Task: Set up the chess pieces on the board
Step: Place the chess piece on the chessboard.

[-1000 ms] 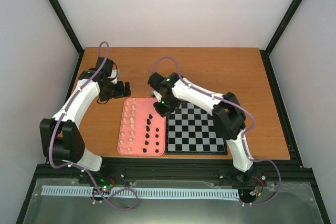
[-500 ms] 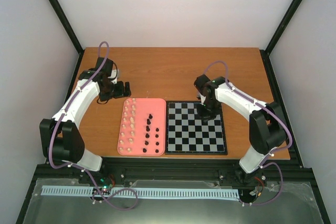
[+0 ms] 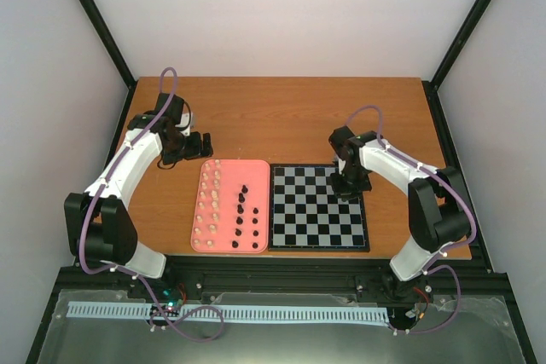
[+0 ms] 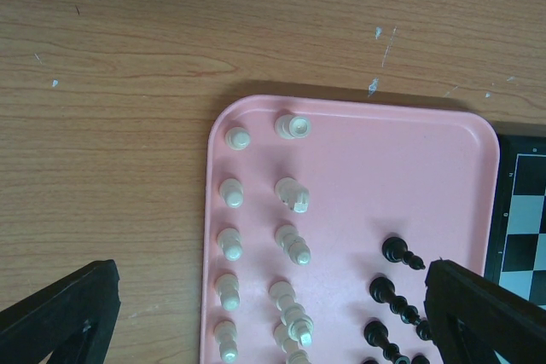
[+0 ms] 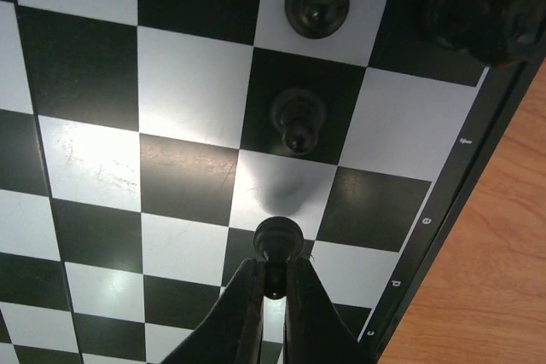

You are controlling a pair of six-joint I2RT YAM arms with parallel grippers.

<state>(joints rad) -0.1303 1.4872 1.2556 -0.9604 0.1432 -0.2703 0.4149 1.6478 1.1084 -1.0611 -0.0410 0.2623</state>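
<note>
Since swinging across from the pink tray [image 3: 258, 172] a second ago, the right end effector [image 5: 273, 283] hangs low over the far right edge of the chessboard [image 3: 311, 219]. It is pinched narrow on a black piece [image 5: 279, 239], probably a pawn, which is next to be set down.

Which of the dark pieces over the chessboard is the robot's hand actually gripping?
The lowest black piece in the right wrist view, pinched by the right hand. The other dark pieces stand free on their squares, untouched.

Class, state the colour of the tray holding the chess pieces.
Pink tray; best seen in left wrist view.
</note>
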